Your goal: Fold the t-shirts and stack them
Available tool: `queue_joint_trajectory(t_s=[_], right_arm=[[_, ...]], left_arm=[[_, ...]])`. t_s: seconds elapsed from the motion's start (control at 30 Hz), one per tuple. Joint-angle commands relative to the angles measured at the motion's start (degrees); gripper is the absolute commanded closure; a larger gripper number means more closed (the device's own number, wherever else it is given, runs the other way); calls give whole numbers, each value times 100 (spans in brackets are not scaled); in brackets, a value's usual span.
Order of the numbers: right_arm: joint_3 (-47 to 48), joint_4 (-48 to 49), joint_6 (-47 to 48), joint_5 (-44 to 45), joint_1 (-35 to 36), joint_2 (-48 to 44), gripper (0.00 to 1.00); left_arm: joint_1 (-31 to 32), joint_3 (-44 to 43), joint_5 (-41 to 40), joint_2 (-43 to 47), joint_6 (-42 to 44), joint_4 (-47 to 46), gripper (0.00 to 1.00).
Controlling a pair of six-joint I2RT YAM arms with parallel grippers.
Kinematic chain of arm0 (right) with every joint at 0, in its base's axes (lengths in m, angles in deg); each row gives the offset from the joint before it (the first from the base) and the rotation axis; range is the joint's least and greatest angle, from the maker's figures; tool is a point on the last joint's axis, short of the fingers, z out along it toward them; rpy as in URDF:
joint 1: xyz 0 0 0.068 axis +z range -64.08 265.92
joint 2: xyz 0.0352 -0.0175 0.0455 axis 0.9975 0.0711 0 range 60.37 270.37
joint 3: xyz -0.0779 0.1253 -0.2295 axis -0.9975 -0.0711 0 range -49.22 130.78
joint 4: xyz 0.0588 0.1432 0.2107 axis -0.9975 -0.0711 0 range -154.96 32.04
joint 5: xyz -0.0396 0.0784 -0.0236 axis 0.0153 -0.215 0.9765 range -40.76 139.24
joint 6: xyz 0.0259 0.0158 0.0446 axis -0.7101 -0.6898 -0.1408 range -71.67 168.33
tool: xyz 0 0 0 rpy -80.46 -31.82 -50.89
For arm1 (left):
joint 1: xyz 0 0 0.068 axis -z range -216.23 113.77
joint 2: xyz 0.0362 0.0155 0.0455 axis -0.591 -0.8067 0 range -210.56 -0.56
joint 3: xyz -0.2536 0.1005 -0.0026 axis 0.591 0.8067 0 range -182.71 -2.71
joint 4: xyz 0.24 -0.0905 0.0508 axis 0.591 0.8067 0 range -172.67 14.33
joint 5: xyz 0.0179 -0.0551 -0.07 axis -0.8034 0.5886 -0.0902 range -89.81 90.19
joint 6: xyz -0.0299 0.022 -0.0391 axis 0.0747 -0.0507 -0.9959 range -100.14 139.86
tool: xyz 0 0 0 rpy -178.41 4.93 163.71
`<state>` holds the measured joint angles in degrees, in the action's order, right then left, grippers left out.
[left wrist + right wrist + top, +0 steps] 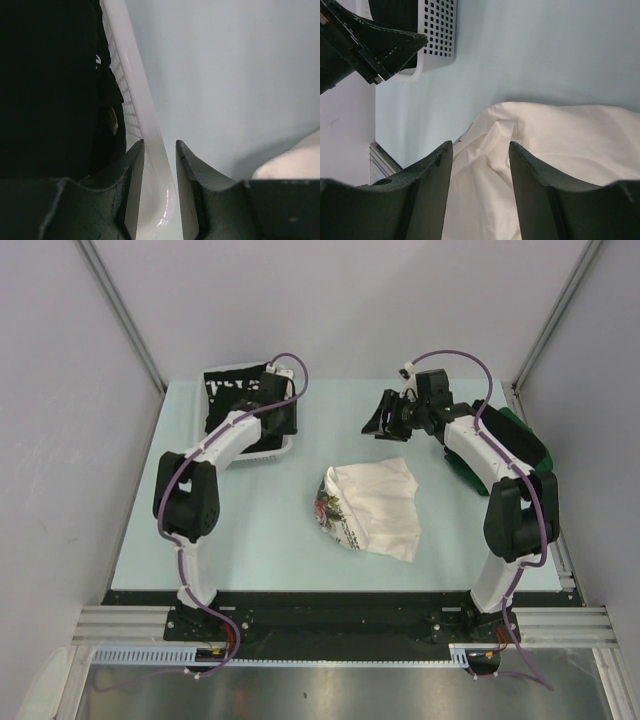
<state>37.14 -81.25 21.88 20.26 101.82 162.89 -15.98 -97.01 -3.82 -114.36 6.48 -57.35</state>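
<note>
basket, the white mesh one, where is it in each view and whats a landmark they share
top external: back left of the table, the basket partly under the left arm.
left wrist: its rim runs down the middle, straddled by the left gripper.
right wrist: top left corner.
shared landmark: the white tee, centre in top external, bottom right corner in left wrist, lower half in right wrist.

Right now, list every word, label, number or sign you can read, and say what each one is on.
White lettering on the black t-shirt in the basket: too small and creased to read.
Dark marks beside the coloured print on the white t-shirt: too small to read.
Nothing else shows any legible text.
</note>
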Motion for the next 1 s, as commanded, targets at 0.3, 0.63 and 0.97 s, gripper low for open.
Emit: queue_joint_trajectory(t_s=[0.3, 0.63, 0.97], right_arm=[[-59, 158, 0, -91, -17, -162, 46], [-137, 193, 18, -126, -43, -215, 46], [-269, 334, -44, -188, -52, -241, 46]], left_arm=[[5, -53, -231, -195, 29, 139, 76], [-188, -370, -767, -556, -234, 799, 95], [-750, 113, -978, -240, -480, 931, 99]])
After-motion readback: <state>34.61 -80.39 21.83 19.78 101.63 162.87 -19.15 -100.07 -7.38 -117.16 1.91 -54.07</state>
